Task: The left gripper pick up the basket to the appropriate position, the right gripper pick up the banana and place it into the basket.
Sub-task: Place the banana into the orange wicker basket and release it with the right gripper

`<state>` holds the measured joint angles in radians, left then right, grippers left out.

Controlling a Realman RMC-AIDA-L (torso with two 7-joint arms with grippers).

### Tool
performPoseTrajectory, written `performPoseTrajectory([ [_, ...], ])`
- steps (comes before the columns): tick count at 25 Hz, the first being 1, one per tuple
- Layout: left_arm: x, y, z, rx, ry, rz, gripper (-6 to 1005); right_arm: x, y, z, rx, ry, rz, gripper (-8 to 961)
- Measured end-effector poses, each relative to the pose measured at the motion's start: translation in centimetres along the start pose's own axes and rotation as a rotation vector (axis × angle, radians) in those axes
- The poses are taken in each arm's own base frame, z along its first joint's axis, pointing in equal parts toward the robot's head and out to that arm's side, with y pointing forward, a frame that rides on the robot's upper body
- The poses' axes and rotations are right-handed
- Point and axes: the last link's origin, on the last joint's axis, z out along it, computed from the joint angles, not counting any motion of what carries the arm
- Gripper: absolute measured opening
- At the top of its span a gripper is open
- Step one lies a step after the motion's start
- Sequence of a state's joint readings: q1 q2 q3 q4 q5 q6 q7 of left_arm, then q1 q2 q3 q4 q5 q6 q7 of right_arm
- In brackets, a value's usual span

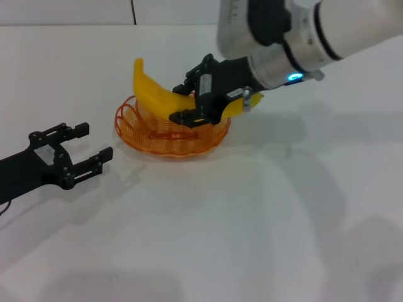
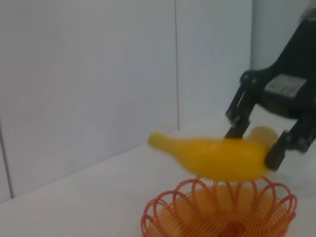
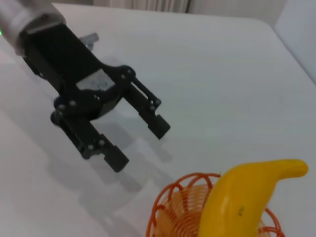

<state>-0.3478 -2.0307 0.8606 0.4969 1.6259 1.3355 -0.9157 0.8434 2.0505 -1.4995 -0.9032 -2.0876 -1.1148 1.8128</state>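
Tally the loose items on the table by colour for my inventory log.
Yellow: 1, the banana, held by the right pincer over the basket.
Orange: 1, the basket.
Total: 2.
The left pincer sits open beside the basket.

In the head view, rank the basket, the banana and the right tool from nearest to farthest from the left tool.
1. basket: on the table, its rim closest to the open left tool.
2. banana: held over the basket, tip angled up.
3. right tool: clamped on the banana's far half, beyond the basket's middle.
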Motion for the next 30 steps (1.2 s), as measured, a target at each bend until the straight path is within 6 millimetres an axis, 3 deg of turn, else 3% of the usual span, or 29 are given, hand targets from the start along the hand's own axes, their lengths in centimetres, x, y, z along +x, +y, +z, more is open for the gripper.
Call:
performPoseTrajectory([
  [10, 0.0, 0.0, 0.1, -0.004, 0.002, -0.001, 711, -0.1, 0.3, 2.1, 0.036, 0.052, -0.033, 540],
  [30, 0.2, 0.0, 0.2, -0.007, 0.004, 0.001, 711, 0.3, 0.6, 3.0, 0.06, 0.079, -0.058, 595],
])
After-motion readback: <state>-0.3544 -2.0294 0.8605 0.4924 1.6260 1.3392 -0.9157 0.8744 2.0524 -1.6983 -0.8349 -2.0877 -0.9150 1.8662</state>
